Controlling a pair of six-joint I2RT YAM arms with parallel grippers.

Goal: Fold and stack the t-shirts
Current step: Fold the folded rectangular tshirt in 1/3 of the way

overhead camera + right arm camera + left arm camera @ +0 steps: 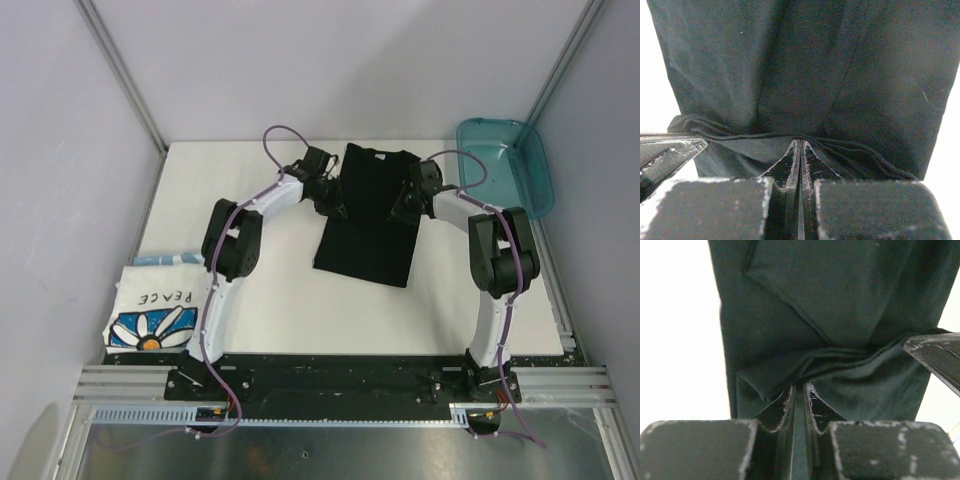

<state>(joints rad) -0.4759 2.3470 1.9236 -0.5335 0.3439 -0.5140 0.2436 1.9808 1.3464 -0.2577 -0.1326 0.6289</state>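
The black t-shirt (366,215) lies lengthwise in the middle of the table, spread in a broad rectangle. My left gripper (335,203) is shut on its left edge; in the left wrist view the gripper (801,386) pinches bunched black cloth (840,315). My right gripper (403,207) is shut on its right edge; in the right wrist view the gripper (801,141) pinches a gathered hem of the black shirt (805,65). The white t-shirt (155,305) with blue daisy and "PEACE" lettering lies folded at the front left. The black shirt's small white mark is visible.
A teal translucent plastic bin (505,165) sits at the back right corner. The white table (270,300) is walled by grey panels on the left, back and right. The arms' base rail (340,375) runs along the near edge.
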